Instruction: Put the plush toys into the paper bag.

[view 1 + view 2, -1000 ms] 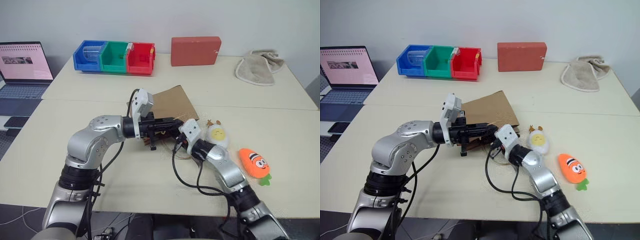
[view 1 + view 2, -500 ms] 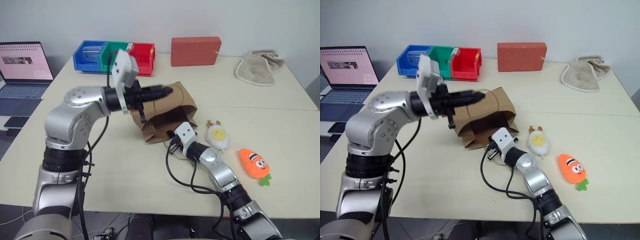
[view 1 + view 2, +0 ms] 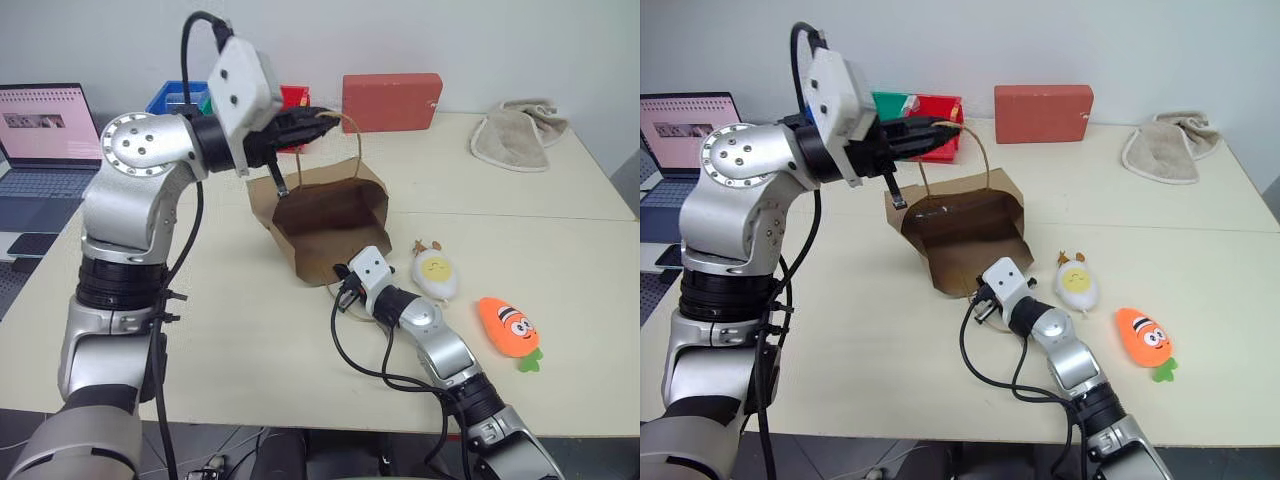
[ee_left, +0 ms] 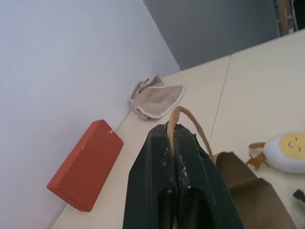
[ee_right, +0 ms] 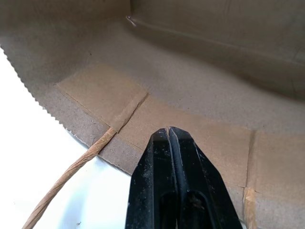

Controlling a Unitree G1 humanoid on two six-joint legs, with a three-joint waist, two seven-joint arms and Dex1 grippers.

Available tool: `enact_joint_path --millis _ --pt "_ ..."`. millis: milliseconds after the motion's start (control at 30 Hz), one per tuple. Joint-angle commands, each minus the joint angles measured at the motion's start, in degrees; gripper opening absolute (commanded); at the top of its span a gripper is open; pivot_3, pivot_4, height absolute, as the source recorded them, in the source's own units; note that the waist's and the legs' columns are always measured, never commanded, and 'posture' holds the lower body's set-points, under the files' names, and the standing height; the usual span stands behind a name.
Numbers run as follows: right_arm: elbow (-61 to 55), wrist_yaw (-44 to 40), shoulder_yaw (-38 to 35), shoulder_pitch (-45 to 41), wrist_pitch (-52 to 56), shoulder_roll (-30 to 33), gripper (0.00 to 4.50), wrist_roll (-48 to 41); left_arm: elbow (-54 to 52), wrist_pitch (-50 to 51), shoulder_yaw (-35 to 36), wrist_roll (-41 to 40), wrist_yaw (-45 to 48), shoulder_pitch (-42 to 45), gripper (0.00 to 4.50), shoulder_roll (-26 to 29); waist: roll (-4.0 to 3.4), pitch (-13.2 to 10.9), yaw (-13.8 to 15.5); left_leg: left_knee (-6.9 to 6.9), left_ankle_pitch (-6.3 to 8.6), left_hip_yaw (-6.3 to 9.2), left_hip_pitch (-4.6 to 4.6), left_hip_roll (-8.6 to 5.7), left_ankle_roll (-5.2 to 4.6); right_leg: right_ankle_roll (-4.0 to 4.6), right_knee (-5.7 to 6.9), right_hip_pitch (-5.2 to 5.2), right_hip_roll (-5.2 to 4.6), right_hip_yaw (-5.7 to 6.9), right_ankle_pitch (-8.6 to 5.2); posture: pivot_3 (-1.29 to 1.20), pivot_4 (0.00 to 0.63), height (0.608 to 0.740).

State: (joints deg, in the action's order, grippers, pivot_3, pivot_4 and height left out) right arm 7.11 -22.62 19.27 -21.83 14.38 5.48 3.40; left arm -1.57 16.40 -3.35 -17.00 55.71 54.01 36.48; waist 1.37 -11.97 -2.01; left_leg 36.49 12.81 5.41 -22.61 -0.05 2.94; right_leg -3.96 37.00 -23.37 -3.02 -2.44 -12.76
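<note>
a: left hand [image 3: 322,116] up high over the bench [image 3: 200,330], fingers [image 4: 177,157] pressed together on one tan loop handle [image 3: 352,140] of the paper bag [image 3: 325,225]. handle pinched between the black tips, looping out past them.

b: and the bag itself?

a: hanging from that handle, tipped so its open mouth faces the front edge, lower lip down on the bench. brown inside showing, nothing seen in it.

b: right hand?

a: low at the bag's mouth, right hand [image 3: 980,305] with fingers [image 5: 171,167] closed tight, tips right at the lower paper edge, just over the inner floor of the bag. second handle [image 5: 71,169] trailing out on the bench beside it. gripping the paper or only resting on it — hard to say from here.

b: toys?

a: both out on the bench, to the right of the bag. white egg toy [image 3: 437,273] with the yellow face just beside the right forearm, near the bag's mouth. orange carrot toy [image 3: 510,327] farther right, apart from the egg, green tip toward the front edge.

b: beyond that?

a: red block [image 3: 391,101] and beige towel [image 3: 518,134] along the far side, coloured bins [image 3: 930,105] behind the left arm, open laptop [image 3: 45,135] far left.
</note>
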Motion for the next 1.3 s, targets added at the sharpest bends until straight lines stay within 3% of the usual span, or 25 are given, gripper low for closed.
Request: enact_joint_path --millis 33,367,767,867,933,1133,1300 --pt "0.7 -1.0 0.6 1.1 1.4 0.2 0.04 0.3 -1.4 0.3 0.8 -0.8 0.2 -1.0 0.00 -0.2 0.00 0.0 0.0 0.00 0.00 0.01 0.00 0.00 0.00 0.00 0.00 0.00 0.00 0.00 0.00 0.00 0.150 0.740" --pt "-9.4 -4.5 -2.8 -0.5 7.5 1.9 0.04 -3.6 -10.0 9.1 -0.9 -7.0 3.8 -8.2 0.00 -0.8 -0.01 0.0 0.0 0.01 0.00 0.03 -0.09 0.00 0.00 0.00 0.01 -0.05 0.00 0.01 0.00 0.00 0.150 0.740" --pt "-36.7 -17.3 -9.8 2.6 28.1 18.0 0.04 -18.6 -14.4 11.4 -3.2 -8.2 3.8 -11.4 0.00 -1.9 -0.01 0.0 0.1 0.03 0.00 0.06 -0.10 0.00 -0.01 -0.01 0.01 -0.06 0.00 0.04 0.00 0.00 0.150 0.740" --pt "-40.5 -19.7 -17.5 5.0 32.2 24.4 0.58 -23.5 -14.7 11.4 -3.4 -8.3 4.0 -12.0 0.00 -1.8 -0.01 0.0 0.3 0.06 0.00 0.06 -0.15 -0.01 -0.01 -0.01 -0.02 -0.06 -0.01 0.04 -0.01 0.00 0.150 0.740" --pt "-42.0 -21.2 -21.0 6.1 33.3 28.1 1.29 -25.9 -14.7 11.5 -3.4 -8.4 3.8 -12.0 0.00 -1.9 -0.01 0.0 0.3 0.12 0.00 0.05 -0.20 -0.05 -0.01 -0.01 -0.04 -0.05 -0.04 0.04 -0.01 0.00 0.150 0.740" --pt "-39.3 -26.2 -20.5 10.9 19.6 45.3 3.44 -15.7 -14.4 11.2 -3.4 -8.4 3.8 -12.0 0.00 -2.1 0.00 0.0 0.3 0.15 0.01 0.01 -0.20 -0.05 -0.02 -0.02 -0.05 -0.05 -0.05 0.03 -0.02 0.00 0.150 0.740" --pt "-31.2 -25.3 -15.3 11.9 7.6 47.8 3.44 -7.4 -14.6 11.2 -3.3 -8.5 3.9 -12.1 0.00 -2.0 0.00 0.0 0.0 0.16 0.01 -0.07 -0.17 -0.01 -0.02 -0.04 -0.06 -0.05 -0.04 -0.01 0.00 0.00 0.150 0.740"
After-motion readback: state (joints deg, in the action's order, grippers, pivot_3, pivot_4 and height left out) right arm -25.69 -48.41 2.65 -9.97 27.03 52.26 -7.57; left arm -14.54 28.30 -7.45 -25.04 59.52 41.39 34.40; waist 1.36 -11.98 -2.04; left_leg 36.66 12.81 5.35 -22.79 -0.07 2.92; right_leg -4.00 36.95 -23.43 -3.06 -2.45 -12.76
